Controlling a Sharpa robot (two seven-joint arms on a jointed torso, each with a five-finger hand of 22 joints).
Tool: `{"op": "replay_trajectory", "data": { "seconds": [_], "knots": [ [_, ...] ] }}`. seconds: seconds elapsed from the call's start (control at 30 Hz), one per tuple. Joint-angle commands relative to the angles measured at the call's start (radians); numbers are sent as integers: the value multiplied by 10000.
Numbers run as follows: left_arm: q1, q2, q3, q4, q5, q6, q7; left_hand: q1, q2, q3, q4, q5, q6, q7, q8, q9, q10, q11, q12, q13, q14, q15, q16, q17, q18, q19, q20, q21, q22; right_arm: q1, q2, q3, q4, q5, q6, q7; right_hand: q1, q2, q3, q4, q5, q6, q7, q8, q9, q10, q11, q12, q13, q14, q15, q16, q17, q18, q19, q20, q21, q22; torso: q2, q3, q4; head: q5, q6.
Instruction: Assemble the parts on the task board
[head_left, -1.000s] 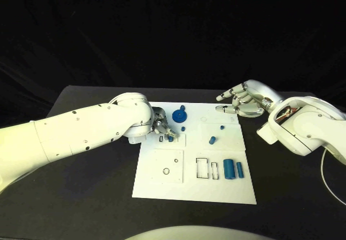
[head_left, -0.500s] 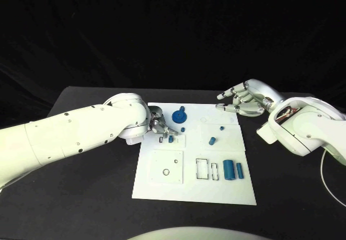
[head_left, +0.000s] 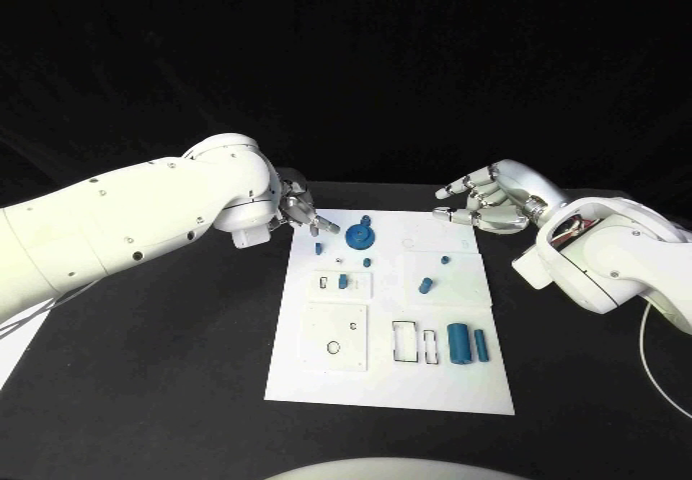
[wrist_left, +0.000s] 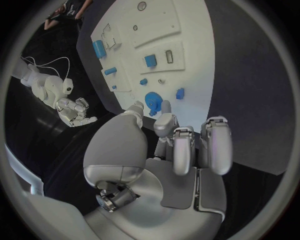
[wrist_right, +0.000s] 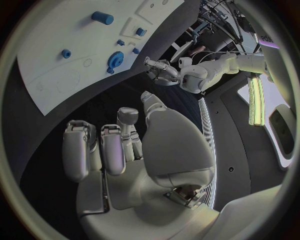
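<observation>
The white task board (head_left: 389, 385) lies mid-table. A blue gear (head_left: 359, 236) sits near its far edge, with small blue pieces (head_left: 426, 285) scattered below it. One blue piece (head_left: 343, 282) stands in a slot of the small raised plate. Two blue cylinders (head_left: 459, 342) lie near the right edge. My left hand (head_left: 303, 215) hovers off the board's far left corner, fingers apart and holding nothing. My right hand (head_left: 483, 205) hangs beyond the far right corner, also holding nothing. The left wrist view shows the left hand (wrist_left: 181, 145) beside the gear (wrist_left: 152, 100).
Rectangular slot outlines (head_left: 404, 337) and a round hole (head_left: 333, 344) mark the board's near half. A thin white cable (head_left: 656, 360) trails over the black table at the right. The right wrist view shows the board (wrist_right: 56, 45) and the left hand (wrist_right: 161, 70).
My left hand has moved away from the small plate and drawn back toward the board's far left corner, leaving the blue piece in its slot. The right hand has barely moved.
</observation>
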Motion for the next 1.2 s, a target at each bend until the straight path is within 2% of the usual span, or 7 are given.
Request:
{"op": "replay_trajectory", "data": {
  "seconds": [0.03,0.17,0.23,0.33,0.43,0.77,1.2],
  "knots": [
    [73,244,-16,-532,228,1064,-895,157,41,-115,-12,26,-2,5,-72,-85,-16,55,-40,-15,1053,70,30,2630,21,186,88,-43,977,-21,51,0,-29,30,-17,109,-93,39,-12,30,11,48,14,-1,-1,-43,-6,-29,3,650,-61,-49,765,87,-41,16,-35,-2,18,-20,-12,60,45],
    [116,628,-107,-1344,69,1209,-608,259,124,-200,-6,31,104,-2,-92,-152,-1,55,1,4,1053,78,30,2630,12,213,111,-14,1025,-37,85,-1,-56,37,20,100,-86,48,-14,29,28,49,12,-1,-1,-45,-8,-40,-6,651,-62,-47,770,87,-40,16,-37,-3,19,-26,-16,70,40],
    [120,763,-178,-1591,-80,1200,-499,258,145,-254,12,26,156,-10,-88,-171,14,49,29,24,1053,77,30,2630,10,218,115,-10,1034,-41,92,-1,-66,38,48,86,-79,56,-15,27,40,49,11,-1,-1,-37,-9,-23,3,653,-63,-43,777,85,-36,15,-33,5,8,-12,-4,67,28],
    [98,1023,-301,-2011,-259,1216,-316,169,205,-457,60,-25,291,-42,-72,-218,45,27,83,49,1053,63,30,2630,2,243,114,17,1078,-44,115,-1,-92,39,96,66,-48,79,-23,18,107,61,6,5,2,-30,-16,-16,1,657,-68,-42,782,84,-28,11,-32,12,11,-12,-10,82,43],
    [47,1209,-365,-2271,-327,1220,-195,138,254,-544,67,-54,351,-60,-62,-236,67,12,122,75,1053,53,30,2630,-6,263,108,40,1114,-46,136,-2,-106,39,129,53,-37,87,-30,14,136,65,5,7,2,-25,-18,-8,4,659,-70,-42,782,85,-28,9,-35,7,27,-22,-19,101,38],
    [-46,1469,-423,-2639,-350,1276,-101,138,334,-681,53,-67,460,-95,-23,-244,122,-17,209,140,1053,30,30,2630,-25,306,91,92,1192,-51,154,-2,-139,39,202,2,-24,95,-33,9,162,66,3,7,3,-27,-20,-15,-3,658,-72,-47,777,86,-29,7,-39,1,10,4,-16,118,-11],
    [-109,1611,-441,-2797,-228,1541,-71,563,526,-810,-63,-45,578,-151,43,-219,158,-70,260,150,1053,-18,30,2630,-33,328,44,113,1235,-54,180,-2,-149,38,236,-8,63,106,-37,-40,204,67,-1,5,2,-30,-27,-18,-12,659,-79,-55,770,86,-24,1,-44,-1,9,2,-16,118,-28]
  ]
}}
